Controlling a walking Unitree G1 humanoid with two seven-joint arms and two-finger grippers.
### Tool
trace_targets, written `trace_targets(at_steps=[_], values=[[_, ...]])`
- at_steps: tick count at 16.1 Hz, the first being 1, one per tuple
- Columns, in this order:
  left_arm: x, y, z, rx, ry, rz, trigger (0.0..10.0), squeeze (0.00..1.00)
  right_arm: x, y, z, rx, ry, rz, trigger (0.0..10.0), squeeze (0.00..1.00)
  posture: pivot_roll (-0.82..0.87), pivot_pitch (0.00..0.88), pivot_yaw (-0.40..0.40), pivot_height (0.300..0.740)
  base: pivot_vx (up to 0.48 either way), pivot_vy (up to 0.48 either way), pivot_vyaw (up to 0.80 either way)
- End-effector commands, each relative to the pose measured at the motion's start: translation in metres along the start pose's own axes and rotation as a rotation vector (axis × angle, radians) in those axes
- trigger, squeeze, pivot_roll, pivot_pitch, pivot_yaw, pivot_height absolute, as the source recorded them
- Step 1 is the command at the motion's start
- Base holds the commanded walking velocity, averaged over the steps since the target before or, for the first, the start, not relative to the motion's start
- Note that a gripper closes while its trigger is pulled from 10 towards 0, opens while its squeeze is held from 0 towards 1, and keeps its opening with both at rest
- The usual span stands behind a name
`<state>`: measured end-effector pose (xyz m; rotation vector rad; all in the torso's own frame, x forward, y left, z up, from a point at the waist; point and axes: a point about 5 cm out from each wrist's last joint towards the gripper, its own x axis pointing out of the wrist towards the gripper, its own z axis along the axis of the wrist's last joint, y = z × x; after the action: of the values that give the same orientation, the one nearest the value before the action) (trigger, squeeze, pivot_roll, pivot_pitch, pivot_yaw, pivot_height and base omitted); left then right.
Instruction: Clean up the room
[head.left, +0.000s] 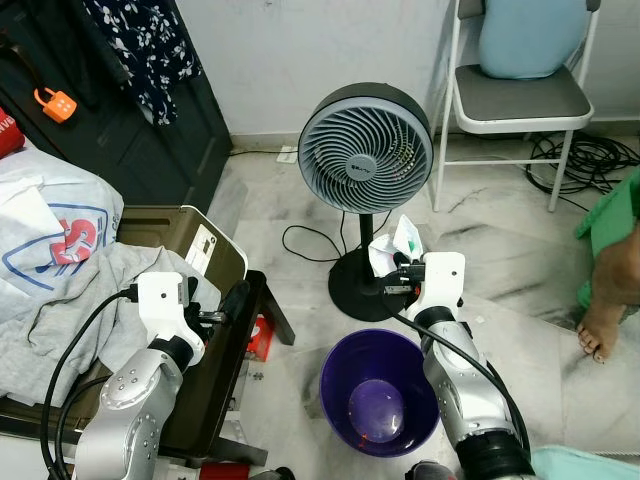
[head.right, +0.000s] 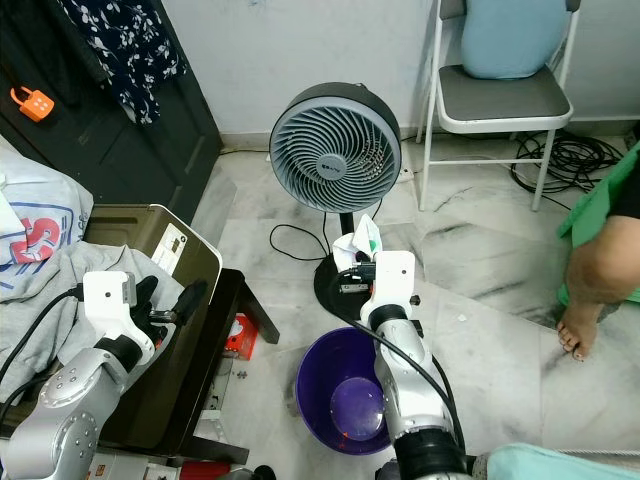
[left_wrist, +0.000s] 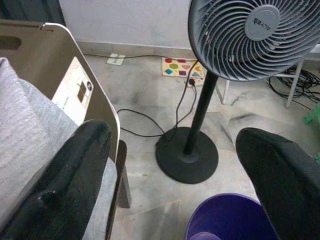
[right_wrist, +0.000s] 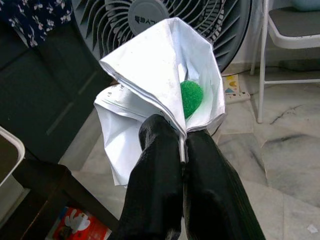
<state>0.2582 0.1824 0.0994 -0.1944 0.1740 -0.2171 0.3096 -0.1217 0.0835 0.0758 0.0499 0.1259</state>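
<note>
Currently, everything was placed relative to the purple bin (head.left: 340, 400) on the marble floor (head.left: 500, 260).

Right gripper (right_wrist: 182, 150): fingers were pressed together, pinching a crumpled white paper (right_wrist: 150, 85). A green blob (right_wrist: 191, 97) was seen inside the paper's folds; what it was could not be told. In the head views the paper (head.left: 398, 243) was held above and just beyond the bin's far rim, in front of the fan's pole.

Left gripper (left_wrist: 175, 165): fingers (left_wrist: 75, 170) were spread wide apart, nothing was held between them. It was seen to the left of the bin, over the edge of a dark low table (head.left: 225, 370).

Bin: it was seen upright, open, with a paler round bottom.

Standing fan (head.left: 366, 148): grey-blue grille, black round base (head.left: 366, 295) just beyond the bin, black cord (head.left: 300, 240) trailed on the floor to its left.

Left of the bin: an olive-brown case (head.left: 190, 240) was noted on the table, with a grey garment (head.left: 90, 300) and a white printed bag (head.left: 50, 220) piled further left. A small red box (head.left: 262, 338) was seen on the floor under the table's edge.

Far right of the bin: a white folding chair (head.left: 520, 100) with a pale blue cushion (head.left: 530, 35) was seen by the wall, with black cables (head.left: 590, 165) coiled beside it. A person's bare foot (head.left: 600, 325) and green clothing (head.left: 615, 215) were seen at the right edge.
</note>
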Motion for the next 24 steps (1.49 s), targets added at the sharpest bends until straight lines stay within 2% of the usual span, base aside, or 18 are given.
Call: trace_targets(at_steps=[1,4,8,11,13,15,18,21,24], values=[[0.0,0.002,-0.002,0.008,0.006,0.008,10.0,0.0,0.0,0.01,-0.002,0.012,0.012,0.028,10.0,0.0,-0.17,0.15,0.161,0.74,0.0,0.0,0.0],[0.001,0.004,0.001,0.011,0.001,0.008,10.0,0.0,0.009,0.011,-0.003,0.007,0.041,0.012,10.0,0.0,-0.16,0.154,0.167,0.74,0.0,0.0,0.0],[0.0,0.008,0.007,0.028,-0.005,0.018,10.0,0.0,0.016,0.018,-0.023,-0.014,0.143,0.033,10.0,0.0,-0.12,0.175,0.158,0.74,0.0,0.0,0.0],[-0.001,0.011,0.007,0.026,-0.007,0.037,10.0,0.0,0.021,0.028,-0.014,-0.013,0.104,0.069,10.0,0.0,-0.13,0.165,0.151,0.74,0.0,0.0,0.0],[-0.001,0.01,0.005,0.012,-0.008,0.036,10.0,0.0,0.019,0.025,-0.007,-0.001,0.064,0.078,10.0,0.0,-0.14,0.151,0.146,0.74,0.0,0.0,0.0],[0.0,0.005,0.003,-0.005,-0.007,0.039,10.0,0.0,0.009,0.015,0.008,-0.003,0.001,0.074,10.0,0.0,-0.17,0.13,0.136,0.74,0.0,0.0,0.0],[-0.006,-0.006,-0.003,-0.024,0.003,0.043,10.0,0.0,-0.023,-0.008,0.026,0.004,-0.052,0.012,10.0,0.0,-0.21,0.103,0.129,0.74,0.0,0.0,0.0],[-0.015,-0.01,-0.006,-0.047,-0.002,0.049,10.0,0.0,-0.051,-0.026,0.037,0.034,-0.055,-0.071,10.0,0.0,-0.24,0.065,0.134,0.74,0.0,0.0,0.0],[-0.017,-0.01,-0.01,-0.057,0.004,0.051,10.0,0.0,-0.07,-0.034,0.03,0.021,-0.006,-0.104,10.0,0.0,-0.25,0.014,0.14,0.74,0.0,0.0,0.0]])
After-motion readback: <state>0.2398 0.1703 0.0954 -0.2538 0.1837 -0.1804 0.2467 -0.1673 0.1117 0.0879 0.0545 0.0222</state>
